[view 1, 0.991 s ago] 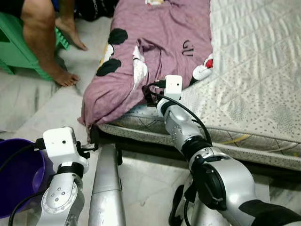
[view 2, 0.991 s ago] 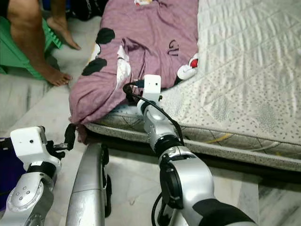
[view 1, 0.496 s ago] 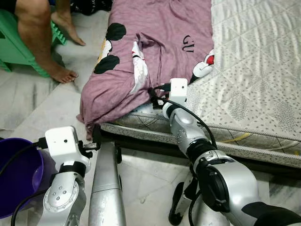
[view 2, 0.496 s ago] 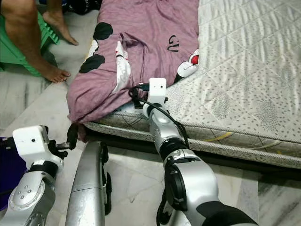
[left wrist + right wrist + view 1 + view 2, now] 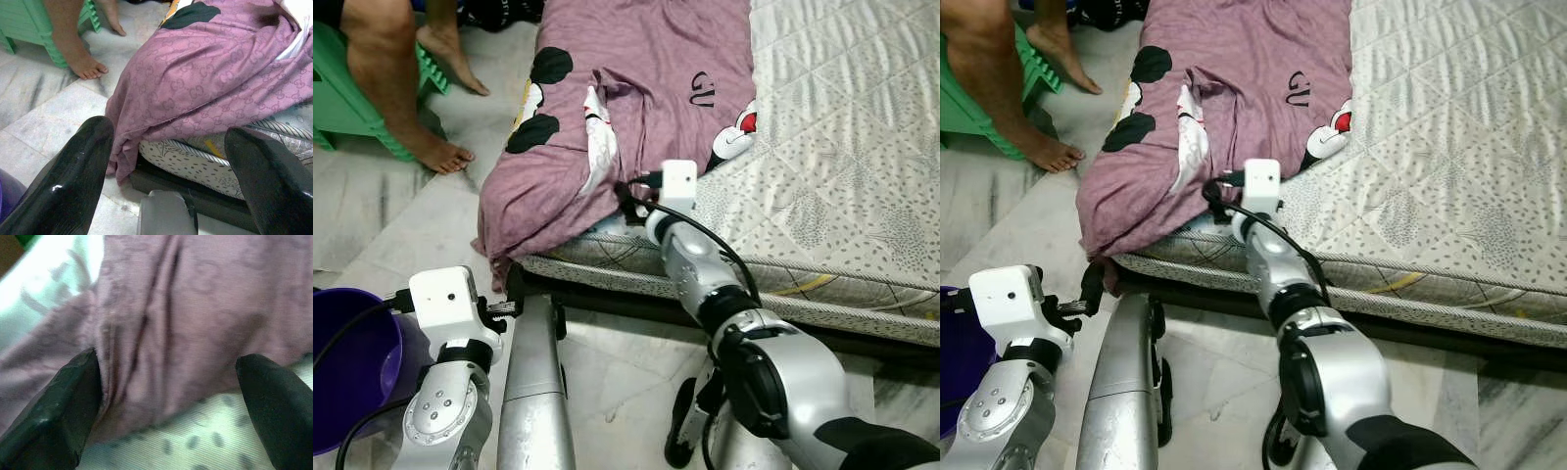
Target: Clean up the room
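At lower left the left gripper (image 5: 166,171) hangs wide open and empty by the purple bucket (image 5: 347,357), while at centre the nearer right gripper (image 5: 171,396), jaws spread, holds nothing at the hem of the purple cloth (image 5: 636,108), whose long axis runs up-frame along the mattress (image 5: 842,147).

A mauve cloth (image 5: 636,108) with cartoon-mouse print and small monogram pattern lies crumpled on the mattress (image 5: 842,147), its lower end drooping over the near corner toward the floor (image 5: 401,225).
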Robot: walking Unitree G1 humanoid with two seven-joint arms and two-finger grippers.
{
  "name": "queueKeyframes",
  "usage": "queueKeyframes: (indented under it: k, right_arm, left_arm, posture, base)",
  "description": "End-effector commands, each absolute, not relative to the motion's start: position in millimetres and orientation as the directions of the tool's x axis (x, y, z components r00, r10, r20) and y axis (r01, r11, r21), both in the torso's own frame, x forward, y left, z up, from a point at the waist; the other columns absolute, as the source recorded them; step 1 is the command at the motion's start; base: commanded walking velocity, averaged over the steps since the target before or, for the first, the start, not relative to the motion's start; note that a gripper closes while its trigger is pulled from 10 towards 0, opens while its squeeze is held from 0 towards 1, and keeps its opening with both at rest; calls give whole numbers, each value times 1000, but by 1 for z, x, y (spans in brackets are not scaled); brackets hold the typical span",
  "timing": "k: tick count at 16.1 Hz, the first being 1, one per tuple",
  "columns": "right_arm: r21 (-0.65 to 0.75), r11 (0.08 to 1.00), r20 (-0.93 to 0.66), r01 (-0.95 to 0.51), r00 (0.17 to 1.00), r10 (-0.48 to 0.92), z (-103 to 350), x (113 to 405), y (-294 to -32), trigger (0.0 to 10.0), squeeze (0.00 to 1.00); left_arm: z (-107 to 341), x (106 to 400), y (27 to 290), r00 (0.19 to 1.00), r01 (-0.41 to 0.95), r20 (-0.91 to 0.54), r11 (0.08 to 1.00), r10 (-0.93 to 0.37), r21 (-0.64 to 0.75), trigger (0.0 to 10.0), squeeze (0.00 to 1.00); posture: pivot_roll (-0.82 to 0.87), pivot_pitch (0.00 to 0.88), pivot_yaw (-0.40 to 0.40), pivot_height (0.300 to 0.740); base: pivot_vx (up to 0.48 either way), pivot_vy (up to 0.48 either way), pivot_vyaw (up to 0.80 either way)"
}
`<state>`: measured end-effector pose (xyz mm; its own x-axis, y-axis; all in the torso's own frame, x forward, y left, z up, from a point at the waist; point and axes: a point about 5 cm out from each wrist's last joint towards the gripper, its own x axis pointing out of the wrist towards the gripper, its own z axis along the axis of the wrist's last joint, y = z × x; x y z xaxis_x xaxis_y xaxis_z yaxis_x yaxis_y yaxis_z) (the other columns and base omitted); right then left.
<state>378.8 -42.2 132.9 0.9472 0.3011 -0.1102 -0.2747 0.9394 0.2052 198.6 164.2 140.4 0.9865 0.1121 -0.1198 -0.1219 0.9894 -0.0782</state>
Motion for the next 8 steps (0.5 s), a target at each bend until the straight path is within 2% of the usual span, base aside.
queueKeyframes:
  k: [1, 2, 8]
  right_arm:
    - [254, 930, -123, -266, 945, 304, 131, 376, -32, 2706, 0]
    - [278, 926, -126, -255, 946, 298, 131, 374, -29, 0, 0]
    - [312, 936, -128, -163, 969, 212, 138, 377, -28, 0, 0]
  left_arm:
    - [141, 195, 168, 984, -136, -126, 988, 127, -67, 10000, 0]
    - [141, 196, 168, 984, -137, -125, 988, 128, -66, 10000, 0]
    - [142, 200, 169, 984, -140, -117, 988, 132, -63, 10000, 0]
  posture:
    - [330, 323, 16, 537]
    - [328, 320, 15, 537]
    - [332, 309, 15, 537]
  base:
    - [0, 0, 0]
    - [0, 0, 0]
    - [0, 0, 0]
